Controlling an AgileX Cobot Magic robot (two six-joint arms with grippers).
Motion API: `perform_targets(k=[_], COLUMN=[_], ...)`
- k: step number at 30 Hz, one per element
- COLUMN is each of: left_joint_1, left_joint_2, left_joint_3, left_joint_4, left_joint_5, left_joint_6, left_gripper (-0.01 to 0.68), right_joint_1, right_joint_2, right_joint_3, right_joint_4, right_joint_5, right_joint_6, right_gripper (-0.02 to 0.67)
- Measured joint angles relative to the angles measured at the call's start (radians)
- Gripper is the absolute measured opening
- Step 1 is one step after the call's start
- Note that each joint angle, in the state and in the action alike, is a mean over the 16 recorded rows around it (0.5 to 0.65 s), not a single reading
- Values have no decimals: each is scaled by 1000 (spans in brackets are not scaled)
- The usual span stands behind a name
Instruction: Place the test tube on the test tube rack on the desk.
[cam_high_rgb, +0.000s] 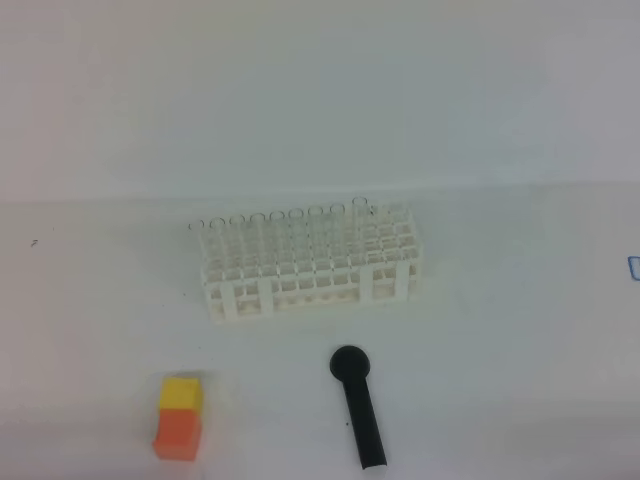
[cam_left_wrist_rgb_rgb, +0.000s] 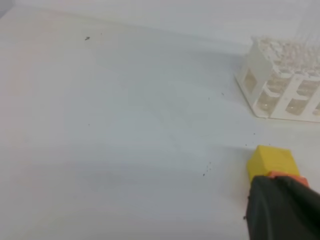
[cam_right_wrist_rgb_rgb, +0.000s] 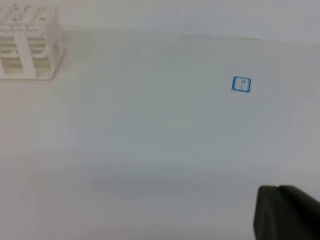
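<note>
Black stick (cam_high_rgb: 359, 407) and yellow-orange block (cam_high_rgb: 180, 416) front rack (cam_high_rgb: 310, 262); both pincers together.

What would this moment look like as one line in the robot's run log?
phase: idle | left gripper: shut, empty | right gripper: shut, empty | test tube rack: on desk | loose test tube: not visible

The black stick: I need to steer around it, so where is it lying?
In the exterior high view the black stick lies on the desk just right of centre, in front of the test tube rack, right of the yellow-and-orange block.
</note>
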Motion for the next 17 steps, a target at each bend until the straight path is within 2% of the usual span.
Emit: perform_targets(k=[17], left_joint_1=[-64], left_joint_2=[-1], left_joint_3=[0], left_joint_4=[145], left_joint_5=[-12], left_joint_6=[-64], left_gripper=[-1], right_joint_1=[0], right_joint_2=[0], right_joint_3=[0], right_joint_4=[-1], right_joint_5=[0], right_joint_6=[0], right_gripper=[-1])
